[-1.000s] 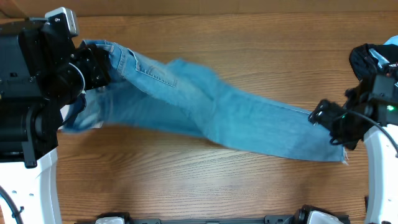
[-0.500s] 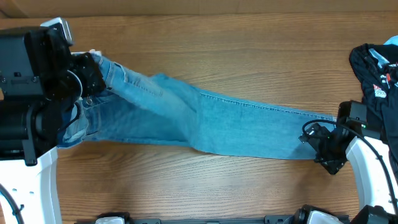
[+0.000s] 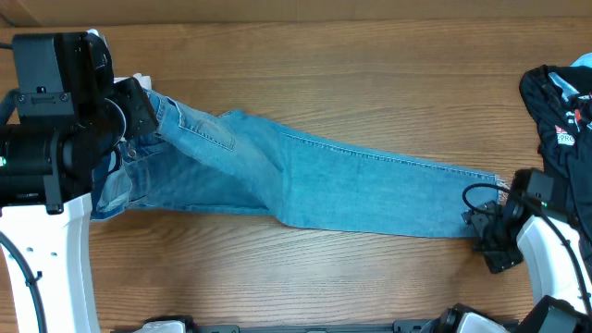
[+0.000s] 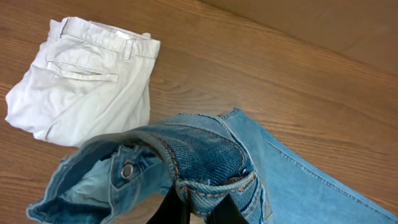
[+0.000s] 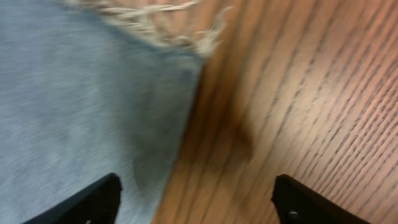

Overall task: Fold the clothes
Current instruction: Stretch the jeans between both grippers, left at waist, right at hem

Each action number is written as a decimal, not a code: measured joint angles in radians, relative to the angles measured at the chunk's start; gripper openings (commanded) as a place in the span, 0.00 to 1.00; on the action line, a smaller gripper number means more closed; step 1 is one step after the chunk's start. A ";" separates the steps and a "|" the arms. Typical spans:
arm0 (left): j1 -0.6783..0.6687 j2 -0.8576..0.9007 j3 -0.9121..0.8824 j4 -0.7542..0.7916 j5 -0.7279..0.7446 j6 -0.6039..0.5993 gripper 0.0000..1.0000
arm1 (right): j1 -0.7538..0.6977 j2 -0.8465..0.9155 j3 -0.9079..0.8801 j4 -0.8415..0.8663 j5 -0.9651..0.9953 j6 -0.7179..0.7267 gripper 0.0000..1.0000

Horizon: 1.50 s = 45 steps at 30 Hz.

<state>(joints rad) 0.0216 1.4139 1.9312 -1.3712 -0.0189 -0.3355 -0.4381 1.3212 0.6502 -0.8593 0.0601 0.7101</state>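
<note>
- The light-blue jeans [image 3: 305,185] lie stretched across the wooden table [image 3: 370,65], waist at the left and frayed hem [image 5: 155,22] at the right.
- The left gripper [image 4: 198,211] has its 2 fingers pressed together on a bunched fold of the waistband. It holds that end raised, so the open waist and its metal button [image 4: 127,169] show in the left wrist view.
- A stitched back pocket [image 3: 211,129] faces up near the waist.
- The legs run down to the right and lie flat on the wood.
- The right gripper [image 5: 198,198] sits low at the hem end with its fingers spread wide. 1 fingertip [image 5: 93,200] is over the denim, the other over bare wood, and neither grips anything.
- Folded cream-white trousers [image 4: 81,81] lie on the table beyond the raised waist, apart from the jeans.
- A black garment with white printing [image 3: 560,102] sits at the table's far right edge, well apart from the hem.
</note>
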 measured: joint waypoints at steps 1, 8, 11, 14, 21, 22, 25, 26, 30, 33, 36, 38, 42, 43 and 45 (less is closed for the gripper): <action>0.000 0.000 0.000 0.000 -0.001 0.000 0.04 | -0.011 0.000 -0.010 0.010 0.001 0.002 0.64; 0.000 0.000 0.000 0.001 -0.001 0.000 0.04 | -0.031 0.001 -0.021 0.078 0.006 0.011 0.05; 0.000 0.000 0.000 0.000 -0.001 0.000 0.04 | -0.032 0.001 -0.021 0.089 0.008 0.008 0.04; 0.000 0.000 0.000 -0.001 -0.001 0.000 0.04 | -0.032 0.001 -0.021 0.090 0.008 0.002 0.04; 0.000 0.000 0.000 -0.002 -0.001 0.000 0.04 | -0.032 0.001 -0.020 0.052 0.019 -0.003 0.34; 0.000 0.000 0.000 -0.002 -0.001 0.000 0.04 | -0.032 0.001 -0.020 0.060 0.023 -0.004 0.36; 0.000 0.000 0.000 -0.002 -0.001 0.000 0.04 | -0.032 0.001 -0.020 0.092 0.029 -0.005 0.37; 0.000 0.000 0.000 -0.002 -0.001 0.000 0.04 | -0.032 0.001 -0.020 0.100 0.031 -0.005 0.37; 0.000 0.000 0.000 -0.010 -0.001 0.000 0.04 | -0.032 0.001 -0.020 0.113 0.034 -0.004 0.37; 0.000 0.000 0.000 -0.017 -0.002 0.000 0.04 | -0.032 0.007 -0.020 0.118 0.034 -0.005 0.36; 0.000 0.000 0.000 -0.021 -0.002 0.000 0.04 | -0.032 0.023 -0.020 0.132 0.035 -0.004 0.38; 0.000 0.000 0.000 -0.021 -0.002 0.000 0.04 | -0.032 0.034 -0.020 0.148 0.036 -0.004 0.38; 0.000 0.000 0.000 -0.021 -0.002 0.000 0.04 | -0.032 0.057 -0.020 0.183 0.037 -0.005 0.37; 0.000 0.000 0.000 -0.021 -0.002 0.000 0.04 | -0.032 0.065 -0.020 0.191 0.037 -0.005 0.31; 0.000 0.000 0.000 -0.021 -0.002 0.000 0.04 | -0.032 0.084 -0.020 0.204 0.036 -0.011 0.07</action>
<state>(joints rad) 0.0216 1.4139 1.9312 -1.3922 -0.0204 -0.3355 -0.4698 1.4052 0.6300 -0.6552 0.0963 0.6991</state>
